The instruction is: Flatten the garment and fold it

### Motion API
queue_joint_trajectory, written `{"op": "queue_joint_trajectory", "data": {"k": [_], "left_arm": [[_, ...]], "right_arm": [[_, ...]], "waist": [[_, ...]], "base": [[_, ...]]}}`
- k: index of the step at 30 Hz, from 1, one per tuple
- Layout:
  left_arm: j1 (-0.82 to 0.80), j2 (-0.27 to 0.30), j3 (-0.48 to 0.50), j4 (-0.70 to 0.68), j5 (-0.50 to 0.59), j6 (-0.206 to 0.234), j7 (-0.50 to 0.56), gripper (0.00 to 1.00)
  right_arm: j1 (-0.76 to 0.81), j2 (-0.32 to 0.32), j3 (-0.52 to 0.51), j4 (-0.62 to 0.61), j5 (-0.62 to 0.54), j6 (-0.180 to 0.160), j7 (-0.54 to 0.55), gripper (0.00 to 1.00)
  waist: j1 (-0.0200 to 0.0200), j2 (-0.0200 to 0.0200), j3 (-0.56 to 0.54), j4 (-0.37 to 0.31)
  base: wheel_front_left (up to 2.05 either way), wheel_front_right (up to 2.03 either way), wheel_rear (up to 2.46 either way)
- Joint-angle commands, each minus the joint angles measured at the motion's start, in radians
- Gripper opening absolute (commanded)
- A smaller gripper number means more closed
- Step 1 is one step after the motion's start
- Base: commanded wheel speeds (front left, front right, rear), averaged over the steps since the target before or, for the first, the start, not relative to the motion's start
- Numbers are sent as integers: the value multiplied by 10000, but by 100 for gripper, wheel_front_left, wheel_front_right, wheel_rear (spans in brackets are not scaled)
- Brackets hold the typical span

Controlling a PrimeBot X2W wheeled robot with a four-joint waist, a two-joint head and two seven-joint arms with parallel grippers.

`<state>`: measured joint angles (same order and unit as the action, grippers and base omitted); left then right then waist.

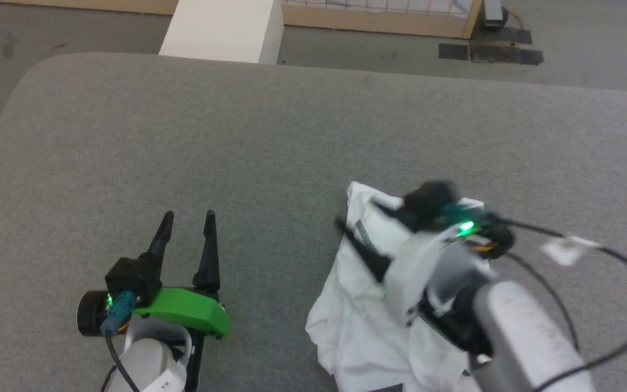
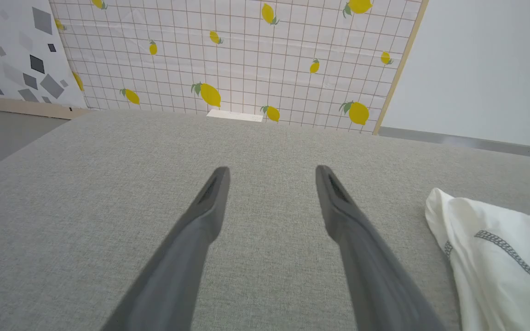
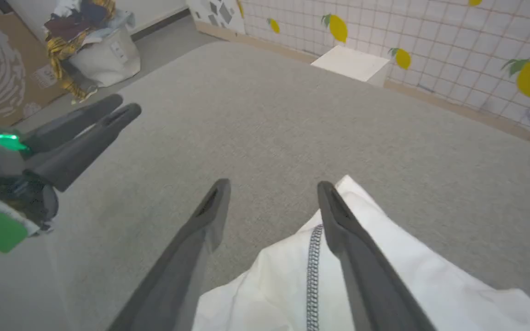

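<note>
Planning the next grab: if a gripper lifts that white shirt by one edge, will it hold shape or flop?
Probably floppy: the garment lies crumpled in soft folds. Likely light; the fabric looks thin. A push would probably bunch it on the textured grey surface.

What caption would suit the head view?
Right fingers spread over the crumpled white garment; left fingers open beside it.

Place: staged test room
Walls: lemon-print backdrop panels (image 2: 246,55), wood-framed
Ground: bare grey floor (image 1: 373,54), black tape patches (image 1: 504,54)
Corner: bag (image 3: 108,59) heaped with clothes
</note>
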<state>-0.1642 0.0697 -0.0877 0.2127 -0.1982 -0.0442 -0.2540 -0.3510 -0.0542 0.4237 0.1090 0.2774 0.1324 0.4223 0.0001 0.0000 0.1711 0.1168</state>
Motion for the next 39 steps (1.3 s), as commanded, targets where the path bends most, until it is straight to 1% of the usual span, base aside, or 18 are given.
{"op": "queue_joint_trajectory", "data": {"k": [1, 5, 7, 9, 12, 16, 19, 22, 26, 30, 31, 32, 33, 34, 37, 39], "left_arm": [[17, -29, 58, -33, 164, -43, -78, 100], [78, -29, 144, -85, 214, -79, -78, 100], [68, -31, 185, -107, 231, -96, -78, 100], [59, -38, 221, -129, 242, -105, -78, 100], [80, -55, 220, -163, 271, -115, -78, 100], [104, -78, 175, -190, 311, -140, -78, 100], [100, -91, 131, -141, 314, -188, -78, 100], [121, -100, 118, -87, 320, -224, -78, 100], [164, -113, 109, -38, 328, -246, -78, 100], [211, -125, 119, -11, 320, -268, -78, 100], [227, -127, 129, -16, 313, -271, -78, 100], [247, -130, 146, -20, 304, -276, -78, 100], [261, -132, 158, -22, 299, -280, -78, 100], [278, -135, 170, -25, 293, -284, -78, 100], [322, -142, 213, -39, 283, -280, -78, 100], [351, -149, 260, -94, 261, -261, -78, 100]], "right_arm": [[259, 19, -552, -522, 120, -17, -443, 100], [1208, 34, -2439, -1777, 218, -17, -1350, 100], [1711, 35, -3288, -2104, 378, -17, -1709, 100], [2175, 36, -4009, -2106, 601, -17, -2003, 100], [2721, 37, -4621, -1694, 857, -17, -2074, 100], [3098, 38, -4827, -765, 1341, -17, -1686, 100], [3159, 38, -4606, -140, 1724, -17, -1127, 100], [3165, 38, -4455, 390, 1780, -17, -438, 100], [3052, 38, -4431, 813, 1708, -17, 353, 100], [3007, 39, -4352, 1084, 1939, -17, 1029, 100], [3007, 39, -4336, 1124, 1976, -17, 1175, 92], [2997, 39, -4297, 1129, 1960, -17, 1325, 45], [2979, 39, -4279, 1106, 1937, -17, 1408, 45], [2940, 39, -4237, 1036, 1851, -17, 1478, 0], [2794, 39, -4183, 791, 1553, -17, 1531, 0], [2599, 39, -4049, 500, 833, -17, 1543, 0]], "waist": [[-1, 0, -156, -189], [-1, 0, -275, -383], [-1, 0, -301, -449], [-1, 0, -323, -490], [-1, 0, -339, -519], [-1, 0, -316, -502], [-1, 0, -306, -438], [-1, 0, -329, -376], [-1, 0, -372, -300], [-1, 0, -440, -257], [-1, 0, -455, -258], [-1, 0, -463, -265], [-1, 0, -468, -275], [-1, 0, -472, -294], [-1, 0, -475, -403], [-1, 0, -431, -555]], "base": [[0, 0, 0], [0, 0, 0], [0, 0, 0], [0, 0, 0], [0, 0, 0], [0, 0, 0], [0, 0, 0], [0, 0, 0], [0, 0, 0], [0, 0, 0], [0, 0, 0], [0, 0, 0], [0, 0, 0], [0, 0, 0], [0, 0, 0], [0, 0, 0]]}}
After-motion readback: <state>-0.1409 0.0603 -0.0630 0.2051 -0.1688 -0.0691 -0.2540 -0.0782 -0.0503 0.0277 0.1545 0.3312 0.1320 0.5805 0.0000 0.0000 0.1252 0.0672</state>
